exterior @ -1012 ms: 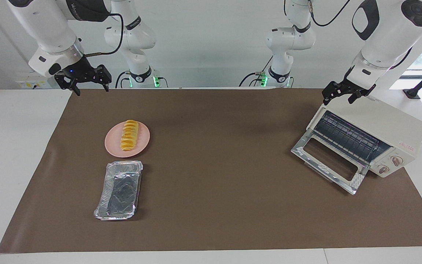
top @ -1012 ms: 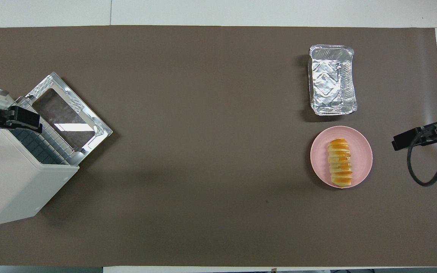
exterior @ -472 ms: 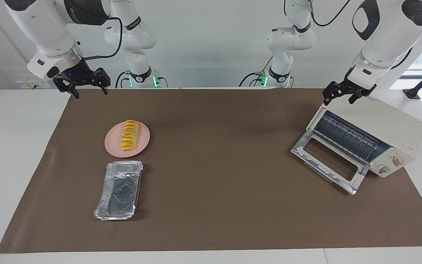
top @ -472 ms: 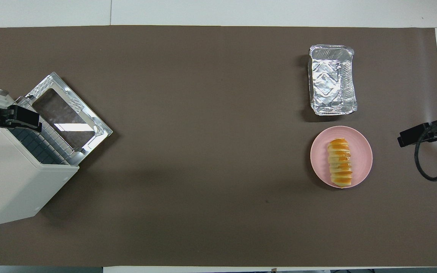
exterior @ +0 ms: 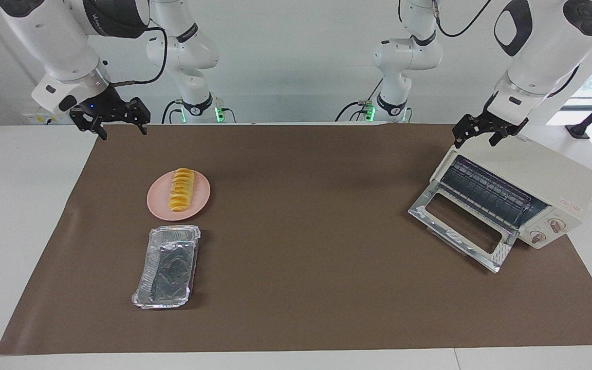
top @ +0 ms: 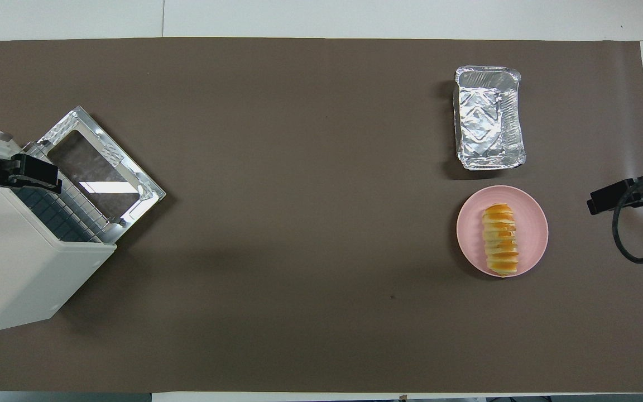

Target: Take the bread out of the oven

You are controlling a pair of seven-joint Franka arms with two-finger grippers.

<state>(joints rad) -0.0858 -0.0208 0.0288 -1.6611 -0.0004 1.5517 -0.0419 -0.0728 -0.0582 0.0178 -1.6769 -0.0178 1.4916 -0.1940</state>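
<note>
My right gripper (exterior: pixel 117 127) hangs with fingers spread, holding nothing, in the upper left of the facing frame, over the edge of the brown mat (exterior: pixel 301 246). Well below it in the frame, the bread (exterior: pixel 181 189) lies on a pink plate (exterior: pixel 202 198), out of the oven (exterior: pixel 532 187). My left gripper (exterior: pixel 482 134) hovers at upper right, fingers parted and empty, over the oven's top corner. The oven door (exterior: pixel 460 226) lies dropped open on the mat. A foil tray (exterior: pixel 166 267) sits just beside the plate, lower in frame.
</note>
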